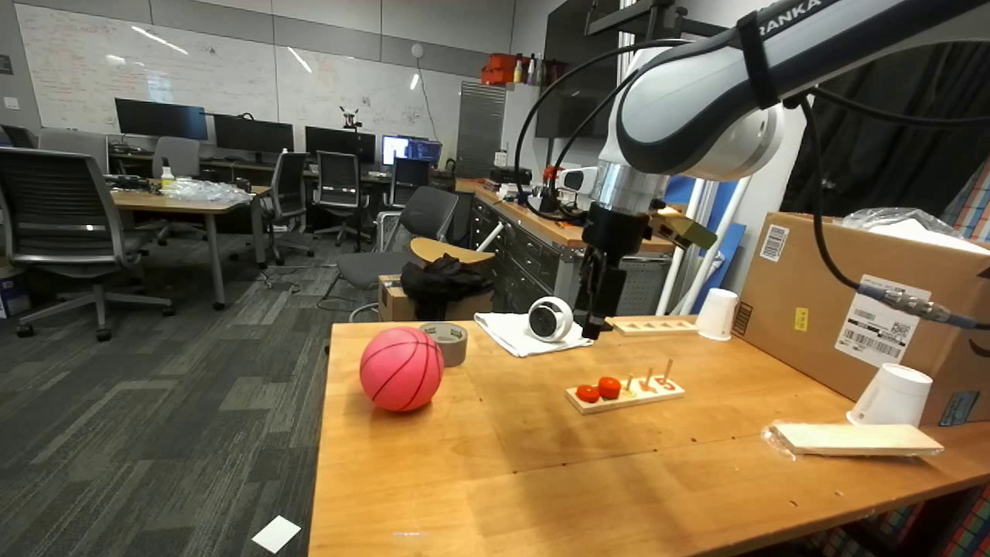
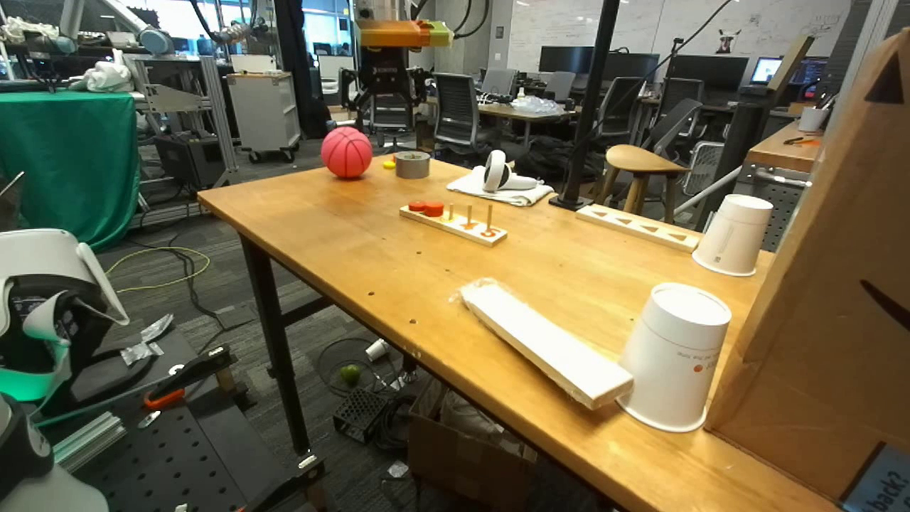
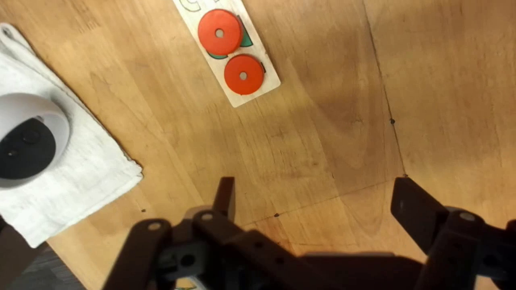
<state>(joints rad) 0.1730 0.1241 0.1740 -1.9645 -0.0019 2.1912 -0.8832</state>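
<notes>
My gripper (image 3: pixel 314 189) is open and empty, its fingers wide apart above the bare wood. In both exterior views it hangs above the table (image 1: pixel 595 329) (image 2: pixel 384 103). A pale wooden peg board (image 3: pixel 271 78) lies ahead of the fingers in the wrist view. Two red discs (image 3: pixel 209 34) (image 3: pixel 244 86) sit side by side at its end. In an exterior view the board (image 2: pixel 455 229) also shows three bare pegs of rising height. A white device with a black face (image 3: pixel 28 149) rests on a folded white cloth (image 3: pixel 96 173) to the left in the wrist view.
A pink ball (image 1: pixel 402 368) and a grey tape roll (image 1: pixel 456 346) stand on the table. A tray with triangular cutouts (image 2: pixel 636 229), two upturned white cups (image 2: pixel 675 355) (image 2: pixel 732 235), a wrapped plank (image 2: pixel 544 345) and a large cardboard box (image 1: pixel 835 294) are there too. A black post (image 2: pixel 590 107) rises behind.
</notes>
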